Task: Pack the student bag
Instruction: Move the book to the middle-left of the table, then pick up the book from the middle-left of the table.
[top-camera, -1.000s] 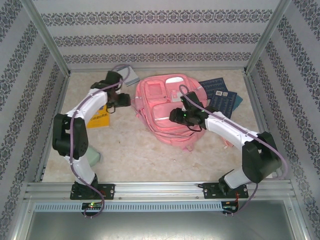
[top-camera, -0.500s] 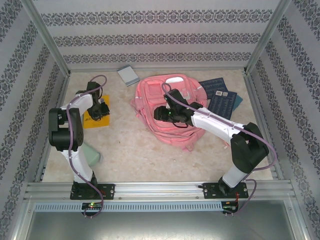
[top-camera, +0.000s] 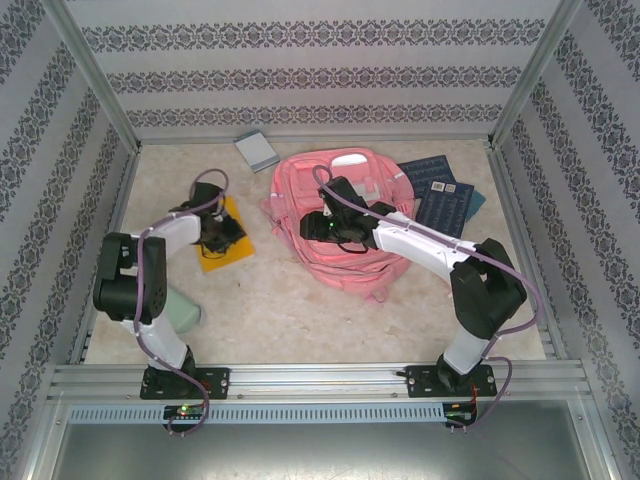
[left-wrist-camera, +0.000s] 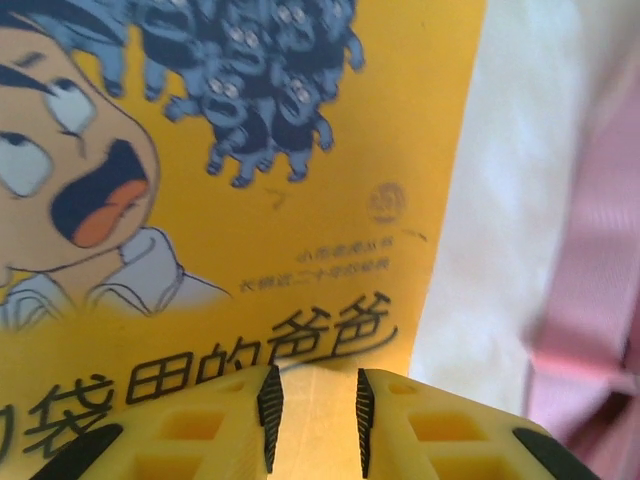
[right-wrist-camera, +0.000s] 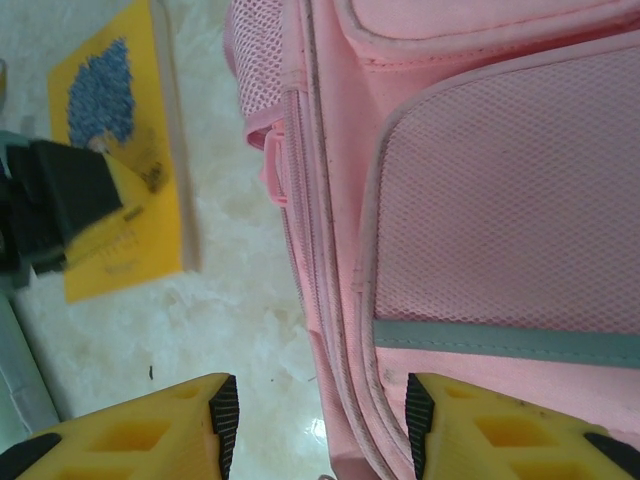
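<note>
Since half a second ago the left gripper (top-camera: 226, 232) has swung from the 9 o'clock edge of the table (top-camera: 300, 320) in toward the middle. The yellow book (top-camera: 213, 258) has come with it and now lies turned on its corner, closer to the bag. The left wrist view shows the fingers (left-wrist-camera: 270, 405) drawn near together on the book's near edge, and they are opening. The right gripper (top-camera: 310, 225) has slid further toward 9 o'clock across the student bag (top-camera: 340, 268) and now hangs over the bag's side seam. Its fingers (right-wrist-camera: 225, 420) are partly open, with the seam and bare table between them. The bag itself lies flat just past the table's centre, toward 1 o'clock, where it lay before. By count there are one pink bag and one yellow book at the bag's 9 o'clock. There is one grey notebook (top-camera: 257, 151) at 11 o'clock, and two dark blue books (top-camera: 445, 203) lie at 2 o'clock, one over a teal edge. One pale green object (top-camera: 183, 311) sits at 8 o'clock, beside the left arm.
</note>
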